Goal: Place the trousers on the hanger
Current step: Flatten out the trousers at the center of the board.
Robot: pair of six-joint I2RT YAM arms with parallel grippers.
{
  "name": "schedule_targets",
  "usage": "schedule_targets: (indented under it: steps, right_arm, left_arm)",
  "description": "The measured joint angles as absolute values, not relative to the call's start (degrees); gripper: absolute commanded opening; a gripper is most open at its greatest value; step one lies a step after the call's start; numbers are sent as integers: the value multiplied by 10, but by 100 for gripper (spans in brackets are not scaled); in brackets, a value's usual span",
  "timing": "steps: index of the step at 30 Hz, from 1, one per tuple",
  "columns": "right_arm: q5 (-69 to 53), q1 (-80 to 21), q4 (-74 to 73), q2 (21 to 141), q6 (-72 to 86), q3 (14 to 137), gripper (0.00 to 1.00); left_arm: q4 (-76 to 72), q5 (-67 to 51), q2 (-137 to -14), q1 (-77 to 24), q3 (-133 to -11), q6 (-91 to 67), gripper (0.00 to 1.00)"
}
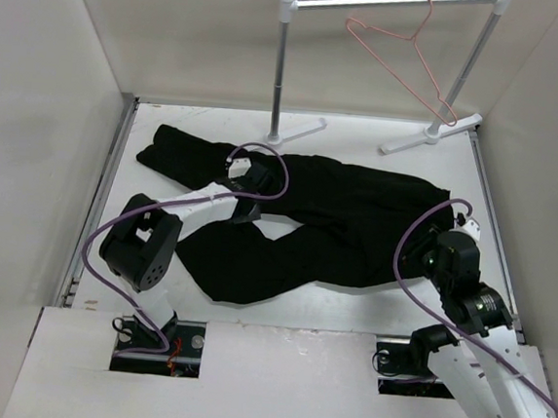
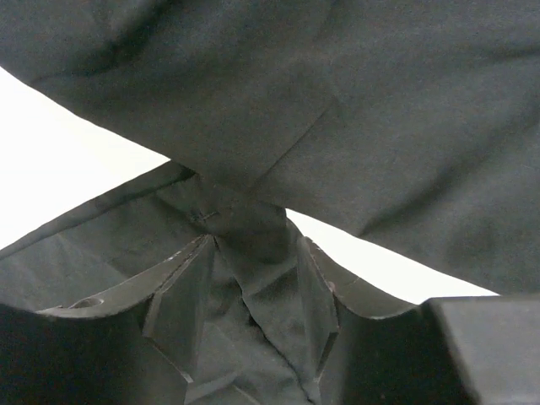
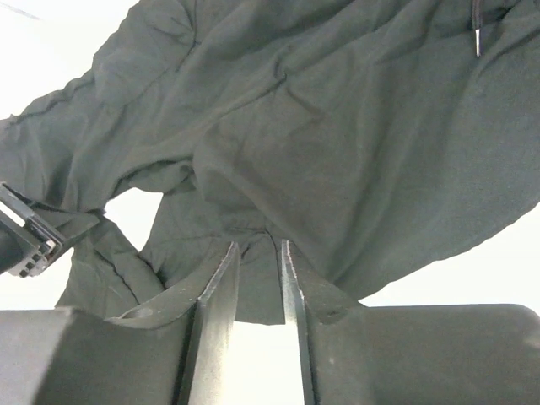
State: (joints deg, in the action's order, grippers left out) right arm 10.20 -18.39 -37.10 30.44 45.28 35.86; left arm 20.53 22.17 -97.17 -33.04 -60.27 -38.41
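Note:
The black trousers (image 1: 336, 224) lie spread across the white table, legs pointing left. The pink-red wire hanger (image 1: 409, 59) hangs on the rail at the back right, far from both grippers. My left gripper (image 1: 244, 194) is down on the trousers near their middle. In the left wrist view its jaws (image 2: 253, 245) are closing on a bunched fold of the black fabric (image 2: 380, 126). My right gripper (image 1: 439, 245) is at the trousers' right end. In the right wrist view its jaws (image 3: 257, 245) stand narrowly apart, holding nothing, above the fabric (image 3: 337, 126).
A white-and-silver garment rail (image 1: 281, 72) stands at the back, its feet (image 1: 432, 134) on the table's far edge. White walls close in the left, right and back sides. A drawstring tip (image 3: 477, 29) shows at the top right of the right wrist view.

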Motion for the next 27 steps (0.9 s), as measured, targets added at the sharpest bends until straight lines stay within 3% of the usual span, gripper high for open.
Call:
schedule_targets:
  steps: [4,9,14,16,19,21,23,26,27]
  right_arm:
    - [100,-183,-374,304,454,358,52]
    - [100,-179,-371,320,456,358,66]
    - [101,-151,-361,354,459,356,68]
    - [104,-136,-359,366,459,355,59]
    - [108,-108,-358,376,460,354,29]
    - [111,-87,-357,379,462,352,25]
    - [114,-65,-356,383,464,348,33]
    - [118,-30,-356,395,469,337,60]
    - [119,-22,-356,401,470,333,63]
  left_arm:
    - [206,231,-993,-334,-608,-385,12]
    - [223,248,-961,-337,-597,-385,4]
    - [283,265,-775,-329,-558,-387,2]
    - [310,278,-693,-314,-557,-392,2]
    - [357,305,-591,-293,-558,-406,2]
    - [397,322,-541,-287,-558,-421,2]
    - [435,336,-507,-285,-561,-432,2]
    - [476,368,-472,-285,-564,-442,2]
    - [484,382,-461,-288,-561,-444,2]
